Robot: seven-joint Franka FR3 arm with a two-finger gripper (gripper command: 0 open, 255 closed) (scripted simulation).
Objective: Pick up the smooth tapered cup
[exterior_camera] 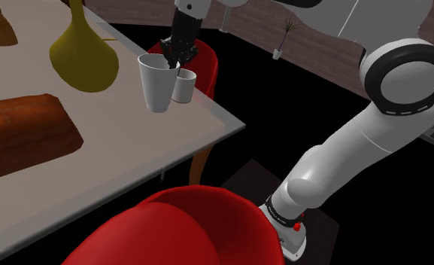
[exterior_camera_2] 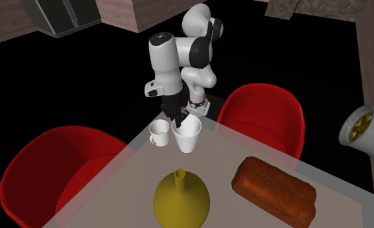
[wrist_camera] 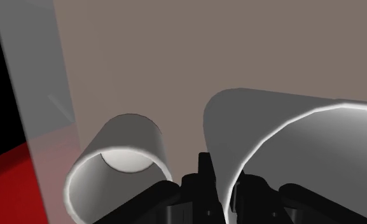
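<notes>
I had the gripper [wrist_camera: 228,191] pinched on the cup [wrist_camera: 283,133], one finger inside its rim and one outside, since I judged that thin wall the only part narrow enough to clasp from above. A shorter mug [wrist_camera: 121,149] stood just beside the outer finger, on the table [wrist_camera: 175,51] below, leaving little room.

We see a pale grey-brown desk [exterior_camera: 132,162] with a wooden leg [exterior_camera: 200,167] under one corner. In the second exterior view two red chairs stand at the edges that meet at the desk's far corner, one [exterior_camera_2: 52,171] on the left and one [exterior_camera_2: 264,111] on the right. A black area surrounds them. Beyond it lie a potted plant [exterior_camera: 283,38] and a brown wall [exterior_camera_2: 124,14].
</notes>
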